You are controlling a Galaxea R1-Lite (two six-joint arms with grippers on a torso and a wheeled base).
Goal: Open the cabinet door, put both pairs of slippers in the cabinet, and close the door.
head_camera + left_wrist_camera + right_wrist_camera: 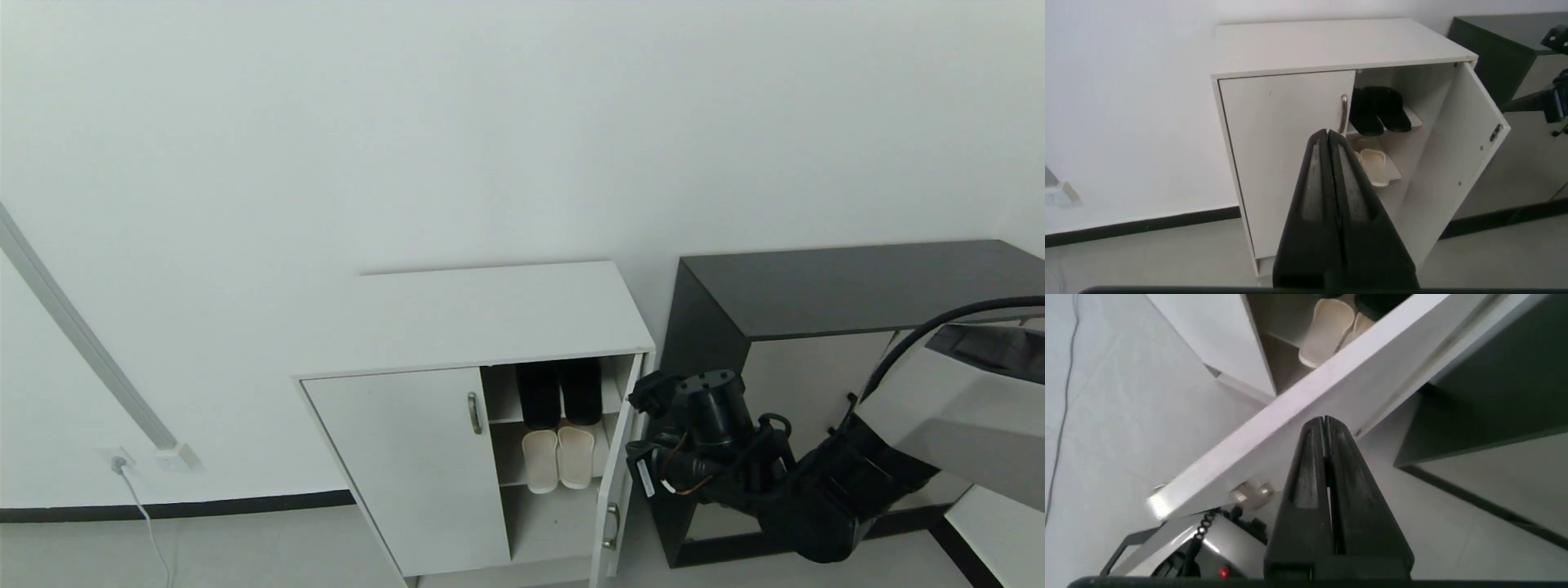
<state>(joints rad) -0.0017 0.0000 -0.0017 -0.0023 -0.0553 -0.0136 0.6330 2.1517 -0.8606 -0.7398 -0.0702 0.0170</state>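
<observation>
Inside the cabinet (490, 314), black slippers (559, 392) sit above white slippers (558, 457). My right claw (1325, 425), pinched together and empty, sits just outside the open door (616, 482), likely to push it closed. My left claw (1327, 135) is likewise pinched, empty.

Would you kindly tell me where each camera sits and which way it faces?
Head: on the robot's head, facing down at the cabinet; right arm at lower right.
Left wrist: on the left arm, facing the cabinet front; shut left gripper shows.
Right wrist: on the right arm, close to the open door; shut right gripper shows.
Head and left wrist share black slippers above cream slippers.
</observation>
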